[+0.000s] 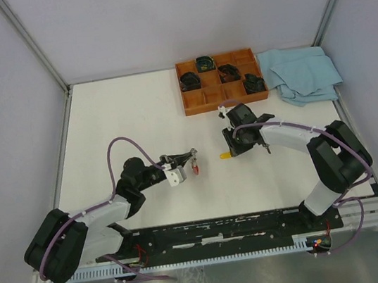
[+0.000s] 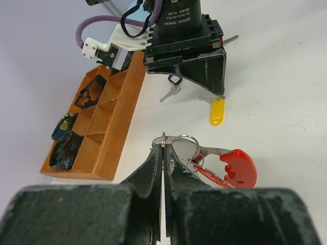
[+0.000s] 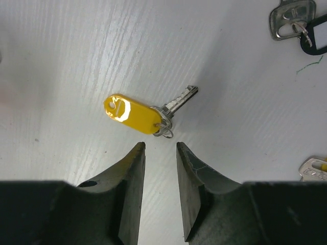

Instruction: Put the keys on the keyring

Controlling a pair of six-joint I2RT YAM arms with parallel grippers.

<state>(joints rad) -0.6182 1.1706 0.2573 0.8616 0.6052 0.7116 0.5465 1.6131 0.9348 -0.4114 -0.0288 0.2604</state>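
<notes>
My left gripper [image 2: 163, 145] is shut on the thin silver ring of the keyring [image 2: 185, 144], held above the table. Its curved red band [image 2: 239, 166] hangs to the right, and a red-capped key [image 2: 213, 177] hangs from the ring. In the top view the left gripper [image 1: 193, 156] is left of centre. My right gripper [image 3: 161, 147] is open, pointing down just short of a yellow-capped key [image 3: 132, 113] lying flat on the table; this key also shows in the left wrist view [image 2: 217, 111]. Another key [image 3: 313, 169] peeks in at the right edge.
A plain silver key [image 3: 290, 18] on a black oval loop [image 3: 317, 40] lies near the right gripper. A wooden compartment tray [image 1: 182, 89] with dark patterned items stands at the back. A blue cloth [image 1: 303, 73] lies to its right.
</notes>
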